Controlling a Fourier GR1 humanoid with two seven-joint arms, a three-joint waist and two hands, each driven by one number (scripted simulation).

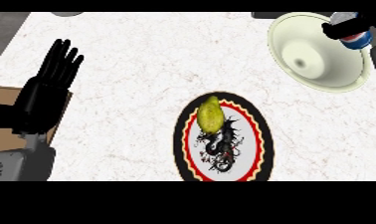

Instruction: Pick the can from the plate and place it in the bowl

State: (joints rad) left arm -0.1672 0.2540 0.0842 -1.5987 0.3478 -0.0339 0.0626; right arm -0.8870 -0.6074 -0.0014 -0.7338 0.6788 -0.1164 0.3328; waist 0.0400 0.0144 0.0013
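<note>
White marble counter [147, 68]. Upper right: right hand [339, 29] curled round the can [355, 36] at the bowl [294, 34] rim; centre it before release. Left hand [47, 86] rests flat, empty, at left.

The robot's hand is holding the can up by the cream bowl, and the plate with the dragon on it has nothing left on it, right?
Not quite. The right hand does hold the can at the cream bowl, but the head view shows a yellow-green fruit lying on the dragon plate.
</note>
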